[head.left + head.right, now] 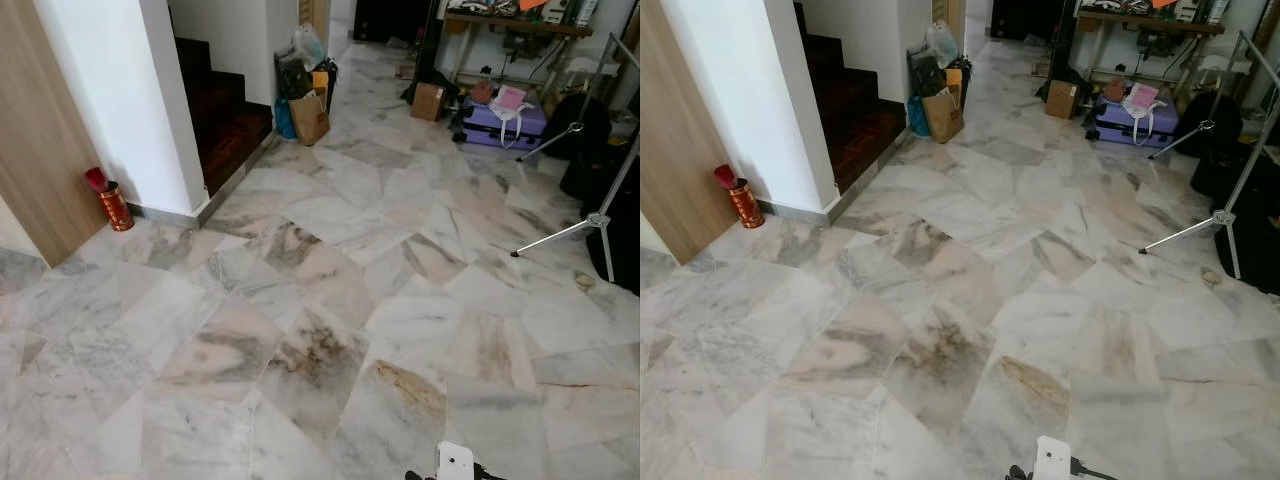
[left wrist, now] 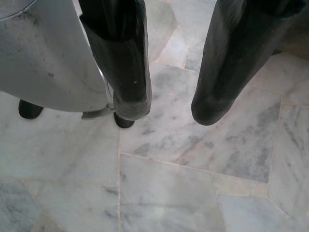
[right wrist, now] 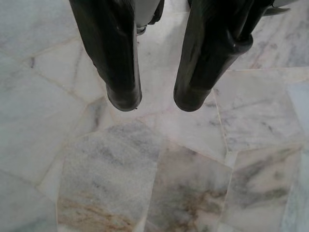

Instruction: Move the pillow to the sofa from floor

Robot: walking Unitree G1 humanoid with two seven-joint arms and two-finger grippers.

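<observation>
Two grippers hang idle over bare marble floor (image 1: 330, 300), and neither the pillow nor the sofa can be made out, so the relation the coming move turns on cannot be read: which way the pillow lies from either gripper, how its long axis runs, and which arm is nearer are all unknown. Its looks cannot be told either. My judgement is that the step in hand is searching, by walking or turning until the pillow comes up, with the task barely begun.

Largest in the head views is the floor itself, irregular grey, white and brown-veined slabs running from 6 o'clock to the far room. At 10 o'clock a white wall (image 1: 110, 100) meets a wooden panel (image 1: 35, 140), and dark stair steps (image 1: 225, 115) rise just beyond its corner. At 1 o'clock a purple suitcase (image 1: 500, 122) lies flat, a cardboard box (image 1: 428, 101) near it. At 3 o'clock a tripod stand (image 1: 590, 215) spreads its legs. At 12 o'clock bags cluster, a brown paper bag (image 1: 309, 117) foremost. At 9 o'clock a small red tin (image 1: 114, 206) stands against the wall.

The left gripper (image 2: 166, 108) points down at the floor, fingers moderately apart and holding nothing. The right gripper (image 3: 157, 99) likewise, its fingers narrower and empty.
</observation>
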